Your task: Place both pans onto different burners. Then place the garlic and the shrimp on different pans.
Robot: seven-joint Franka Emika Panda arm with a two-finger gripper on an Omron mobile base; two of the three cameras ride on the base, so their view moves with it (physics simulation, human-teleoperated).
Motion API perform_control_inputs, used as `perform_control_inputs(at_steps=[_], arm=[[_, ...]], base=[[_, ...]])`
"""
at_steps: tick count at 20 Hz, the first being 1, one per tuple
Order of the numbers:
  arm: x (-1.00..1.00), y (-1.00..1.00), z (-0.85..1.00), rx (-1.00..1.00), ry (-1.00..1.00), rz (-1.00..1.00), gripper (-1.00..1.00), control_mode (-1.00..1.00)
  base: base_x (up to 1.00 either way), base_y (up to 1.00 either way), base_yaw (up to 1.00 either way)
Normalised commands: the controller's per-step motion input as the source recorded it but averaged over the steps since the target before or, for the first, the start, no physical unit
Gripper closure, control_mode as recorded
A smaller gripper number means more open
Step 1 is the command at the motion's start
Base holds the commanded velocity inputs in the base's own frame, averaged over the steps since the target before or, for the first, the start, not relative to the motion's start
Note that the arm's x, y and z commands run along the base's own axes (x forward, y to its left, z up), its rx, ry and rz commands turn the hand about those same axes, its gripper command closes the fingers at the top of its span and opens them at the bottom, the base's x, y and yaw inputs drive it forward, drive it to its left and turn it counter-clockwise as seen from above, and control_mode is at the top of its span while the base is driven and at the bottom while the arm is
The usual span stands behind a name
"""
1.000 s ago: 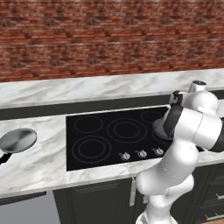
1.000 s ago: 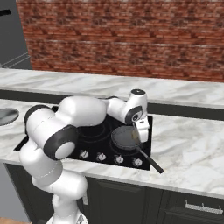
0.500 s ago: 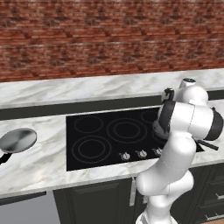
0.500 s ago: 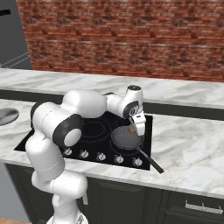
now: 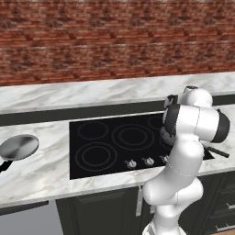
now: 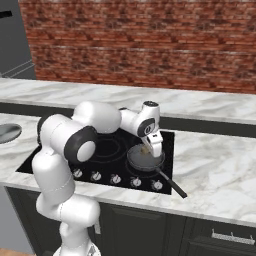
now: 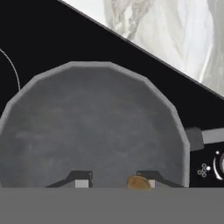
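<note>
dark grey pan (image 6: 145,158) on the front right burner of the black cooktop (image 6: 60,157), handle running toward the counter's front edge; seen close in the hand view (image 7: 94,127), rim cut off at the left, handle stub cut off at the right. small tan lump, likely the garlic (image 7: 139,182), low over that pan, right against the inner face of one finger tip (image 7: 148,181), half hidden by the view's bottom edge. gripper (image 7: 114,181) above the pan's middle, fingers (image 6: 149,148) narrowly apart; cannot tell whether clamped on the lump or just beside it. from the left base camera, most of this pan masked by the white arm, only a sliver of rim (image 5: 166,136) and the handle tip showing. second pan, shiny silver (image 5: 18,147), on the marble counter (image 5: 46,170) well left of the cooktop, handle cut by the frame edge; only part of its round face visible from the right base camera. counted: two pans, one pale lump, four burner rings (image 5: 133,137) clearly outlined left of the arm, others behind it hard to make out; five knobs (image 6: 115,178) along the cooktop's front.
</note>
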Motion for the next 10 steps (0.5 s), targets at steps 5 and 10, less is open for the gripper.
perform_control_inputs(at_steps=[5,10], arm=[[0.14,0.09,-0.34,0.00,0.01,0.01,1.00,-1.00],[0.24,0.00,-0.27,0.00,0.00,0.00,1.00,-1.00]], base=[[0.00,0.00,0.00],[0.00,0.00,0.00]])
